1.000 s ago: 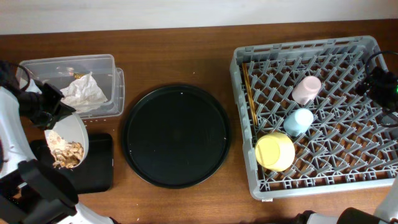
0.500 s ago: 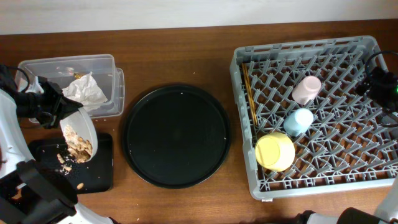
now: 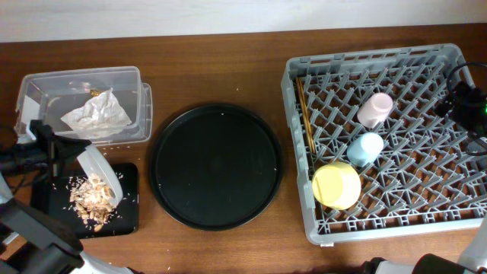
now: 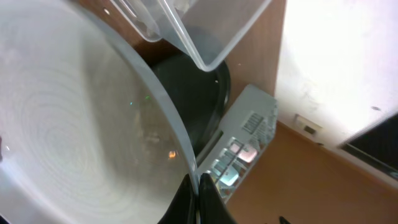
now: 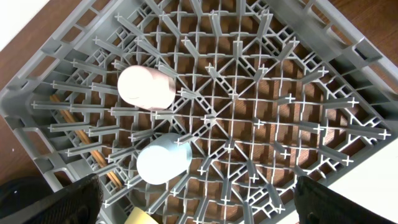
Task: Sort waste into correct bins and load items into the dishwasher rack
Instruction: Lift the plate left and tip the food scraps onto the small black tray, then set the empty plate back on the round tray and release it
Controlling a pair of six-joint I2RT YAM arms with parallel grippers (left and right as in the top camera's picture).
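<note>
1. Plate position: the grey plate (image 3: 100, 170) hangs steeply tilted at the near left of the worktop. Its low edge sits just above the small black tray (image 3: 128, 215), and the tan food scraps (image 3: 91, 199) lie in a loose pile on that tray.
2. The left fingers (image 4: 194, 199) are pinched shut on the plate's rim. In the left wrist view the plate's face looks bare of scraps.
3. The right fingers (image 5: 74, 202) are spread wide with nothing between them, hovering over the far right part of the dishwasher rack (image 3: 373, 52).
4. Handling, as a judgement:
   - The plate looks stiff, smooth and probably slippery.
   - Held by one thin edge, it can swing or slide in the pinch.
   - The rim is the only sensible hold, and a firm grip with slow moves would suit it.
   - It may chip if knocked against the pegs.
5. The rack, at the right, holds the pink cup (image 3: 375, 109), the light-blue cup (image 3: 366, 148), the yellow bowl (image 3: 337, 185) and the chopsticks (image 3: 306, 114) along its left side.
6. A crumpled wrapper (image 3: 95, 116) lies in the clear tub (image 3: 84, 74) at the far left. The round black tray (image 3: 215, 166) sits between the tub and the rack.
7. The plate seems to be the one item not yet loaded. Standing it on edge between free pegs looks the likeliest fit.
</note>
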